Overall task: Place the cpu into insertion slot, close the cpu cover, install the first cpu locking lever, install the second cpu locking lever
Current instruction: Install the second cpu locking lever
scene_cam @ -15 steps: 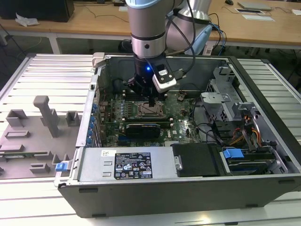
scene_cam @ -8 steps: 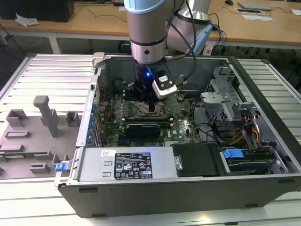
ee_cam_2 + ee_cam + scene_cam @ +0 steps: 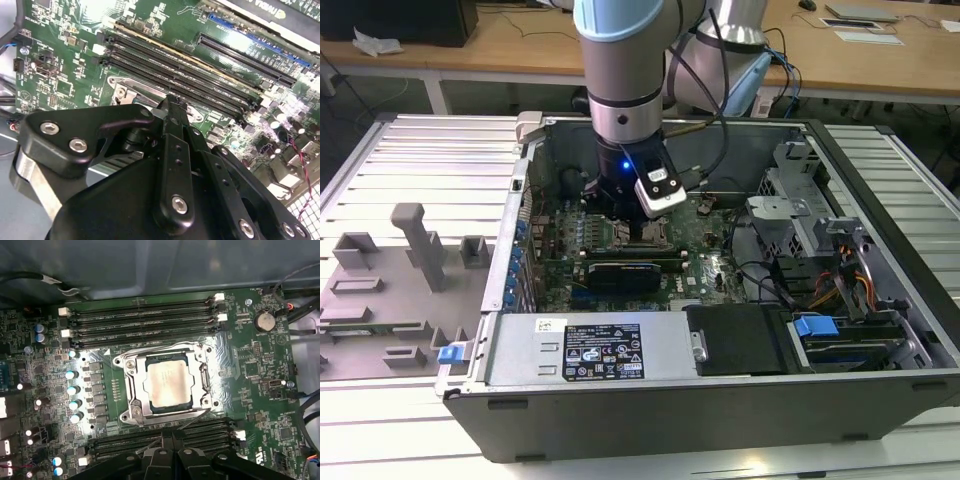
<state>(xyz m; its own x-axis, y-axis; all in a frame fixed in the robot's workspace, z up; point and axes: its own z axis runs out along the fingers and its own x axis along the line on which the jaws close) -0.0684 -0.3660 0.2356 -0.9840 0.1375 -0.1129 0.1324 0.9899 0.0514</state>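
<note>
cpu (image 3: 167,384) is seated in insertion slot (image 3: 131,390), framed by lowered cpu cover (image 3: 206,382) | gripper (image 3: 170,452) is held at cpu's 6 o'clock, fingers drawn together, nothing pinched, presumably for lever work

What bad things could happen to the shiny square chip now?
The cpu already sits in the insertion slot with the cpu cover down over it. The gripper hangs close above, so pushing crookedly might scrape the green board or bump the long memory slots beside the socket.
</note>
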